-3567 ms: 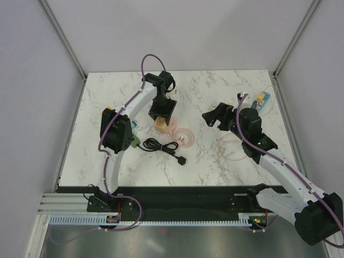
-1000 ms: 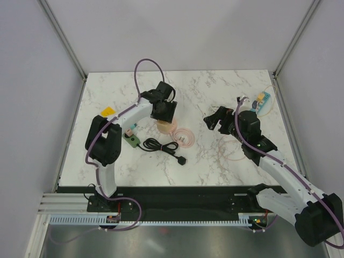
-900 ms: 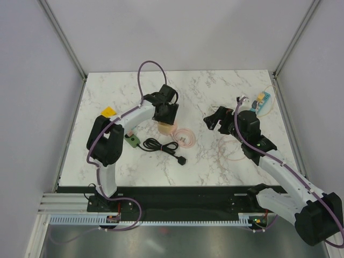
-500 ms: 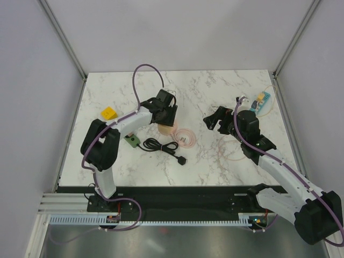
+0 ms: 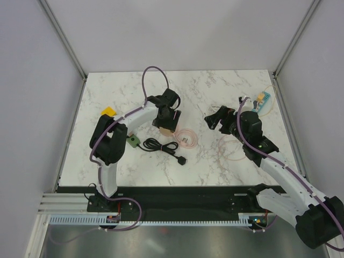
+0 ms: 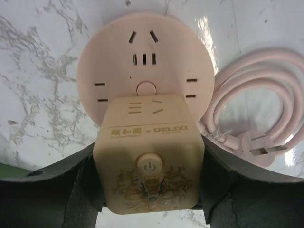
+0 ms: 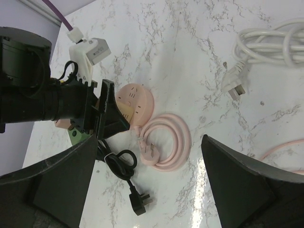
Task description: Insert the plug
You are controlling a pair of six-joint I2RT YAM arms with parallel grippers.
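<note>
A pink power socket, a cube (image 6: pixel 149 161) on a round base (image 6: pixel 145 80), stands left of the table's middle (image 5: pixel 165 128). Its pink cord (image 5: pixel 187 137) lies coiled to its right, and its plug (image 7: pixel 151 153) rests inside the coil. My left gripper (image 5: pixel 165 121) is opening around the cube, with one finger on each side (image 6: pixel 83 190). A black plug (image 5: pixel 183 159) on a black cord (image 5: pixel 158 145) lies in front of the socket; it also shows in the right wrist view (image 7: pixel 142 202). My right gripper (image 5: pixel 217 119) is open and empty, hovering right of the coil.
A green box (image 5: pixel 132 141) sits at the black cord's left end. A yellow block (image 5: pixel 108 112) lies further left. A white cord (image 7: pixel 273 40) with its plug (image 7: pixel 236 80) and a thin pale cable (image 5: pixel 231 153) lie on the right, and a teal and yellow item (image 5: pixel 260 99) lies at the back right.
My left arm has swung its elbow about, uncovering the yellow block. The gripper, the socket and the pink coil have shifted slightly right. The right arm has barely moved.
</note>
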